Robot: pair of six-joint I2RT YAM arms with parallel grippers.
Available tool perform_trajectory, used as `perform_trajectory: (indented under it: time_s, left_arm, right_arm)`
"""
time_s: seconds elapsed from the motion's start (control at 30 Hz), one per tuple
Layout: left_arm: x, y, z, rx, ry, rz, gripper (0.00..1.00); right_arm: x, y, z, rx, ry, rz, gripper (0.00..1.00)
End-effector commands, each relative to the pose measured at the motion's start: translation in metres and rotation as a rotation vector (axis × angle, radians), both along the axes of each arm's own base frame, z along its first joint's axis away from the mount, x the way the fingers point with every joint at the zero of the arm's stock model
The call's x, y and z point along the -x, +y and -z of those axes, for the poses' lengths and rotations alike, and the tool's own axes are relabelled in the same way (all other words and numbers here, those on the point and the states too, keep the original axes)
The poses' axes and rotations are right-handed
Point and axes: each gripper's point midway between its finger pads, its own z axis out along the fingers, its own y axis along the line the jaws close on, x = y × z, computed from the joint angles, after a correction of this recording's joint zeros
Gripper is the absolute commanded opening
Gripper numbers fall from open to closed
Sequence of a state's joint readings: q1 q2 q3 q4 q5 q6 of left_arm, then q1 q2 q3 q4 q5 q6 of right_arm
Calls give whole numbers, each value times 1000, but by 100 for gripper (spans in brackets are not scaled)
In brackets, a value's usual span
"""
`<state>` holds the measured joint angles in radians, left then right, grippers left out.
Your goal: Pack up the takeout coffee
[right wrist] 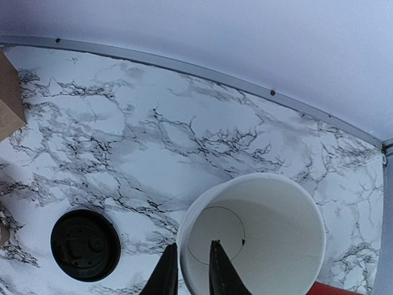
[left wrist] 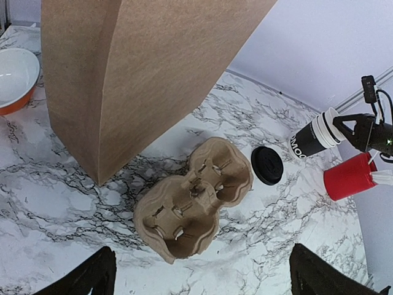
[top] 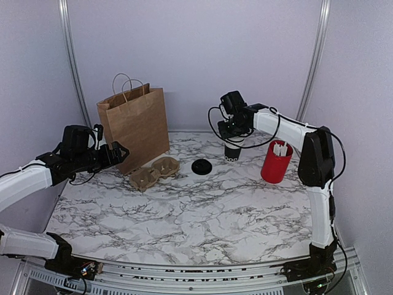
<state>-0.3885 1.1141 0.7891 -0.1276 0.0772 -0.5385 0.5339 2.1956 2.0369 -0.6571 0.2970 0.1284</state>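
The cup (right wrist: 258, 233) is straddled at its rim by the right end effector (right wrist: 190, 273), one finger inside, at the back of the table (top: 184, 215) near the lid (right wrist: 85, 244), probably for capping. The left end effector (top: 118, 151) is held spread near the carrier (left wrist: 193, 196).

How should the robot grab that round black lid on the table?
From straight above, pinching across its outer edge. The lid lies flat on the table, low and round, with nothing touching it, so both sides are free.
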Motion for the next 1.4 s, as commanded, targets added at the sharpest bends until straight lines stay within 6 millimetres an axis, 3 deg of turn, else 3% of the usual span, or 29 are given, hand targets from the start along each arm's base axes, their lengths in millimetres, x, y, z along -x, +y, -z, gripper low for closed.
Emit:
perform_trajectory:
  time_s: [0.0, 0.2, 0.43, 0.83, 1.27, 1.37]
  left_arm:
    - [-6, -2, -7, 22, -25, 8, 99]
    - [-5, -1, -6, 25, -24, 6, 99]
    - [-5, -1, -5, 29, -22, 7, 99]
    - [-5, -3, -4, 41, -19, 14, 99]
    - [-4, -5, -3, 48, -15, 24, 99]
    - [-4, -5, -3, 51, -15, 22, 99]
  right_arm:
    - [-7, -1, -1, 0, -6, 8, 18]
    - [-7, -2, 6, 6, 2, 19, 16]
    - [-8, -5, -3, 12, -16, 32, 0]
    - [1, -11, -41, 84, -99, 68, 0]
    - [9, 2, -55, 111, -113, 31, 2]
    - [12, 9, -51, 86, -85, -11, 4]
